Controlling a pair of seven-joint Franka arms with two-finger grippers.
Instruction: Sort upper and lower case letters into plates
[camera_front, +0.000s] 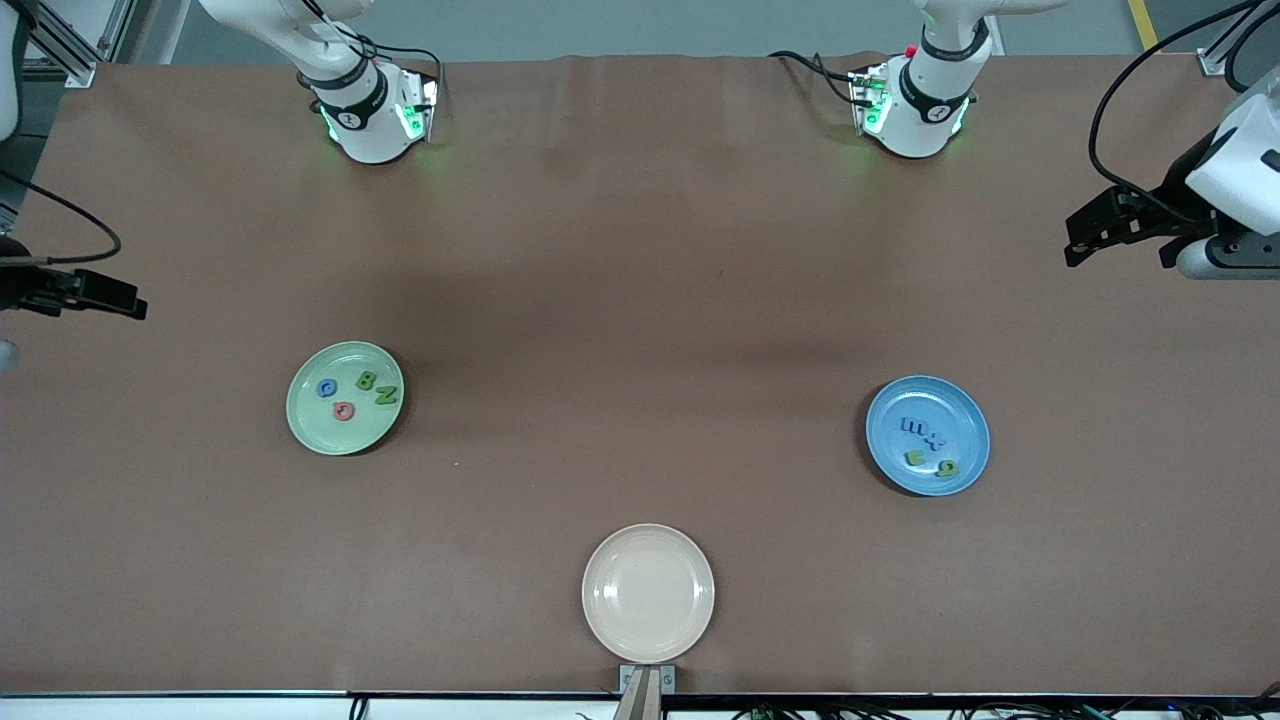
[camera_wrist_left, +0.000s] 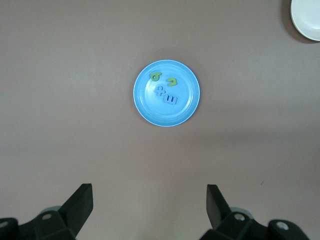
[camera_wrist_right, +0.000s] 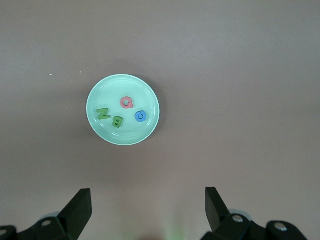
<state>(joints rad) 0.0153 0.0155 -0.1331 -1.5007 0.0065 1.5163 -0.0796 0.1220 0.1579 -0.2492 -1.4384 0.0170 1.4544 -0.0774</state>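
The pale green plate (camera_front: 300, 425) (camera_wrist_right: 100, 90) lies toward the right arm's end of the table. It holds several letters, among them a green B (camera_front: 366, 380) and a green N (camera_wrist_right: 103, 113). The blue plate (camera_front: 965, 405) (camera_wrist_left: 187, 107) lies toward the left arm's end with several letters in it, such as a blue m (camera_wrist_left: 172, 99). My left gripper (camera_front: 1078, 240) (camera_wrist_left: 150, 200) hangs open and empty, high over the table's edge at its own end. My right gripper (camera_front: 125, 298) (camera_wrist_right: 148, 202) hangs open and empty, high over the table's edge at its own end.
A cream-beige plate (camera_front: 648, 593) (camera_wrist_left: 307, 20) with nothing in it lies mid-table, nearest the front camera. The two arm bases (camera_front: 370, 110) (camera_front: 920, 105) stand at the table's edge farthest from that camera. Brown table surface lies between the plates.
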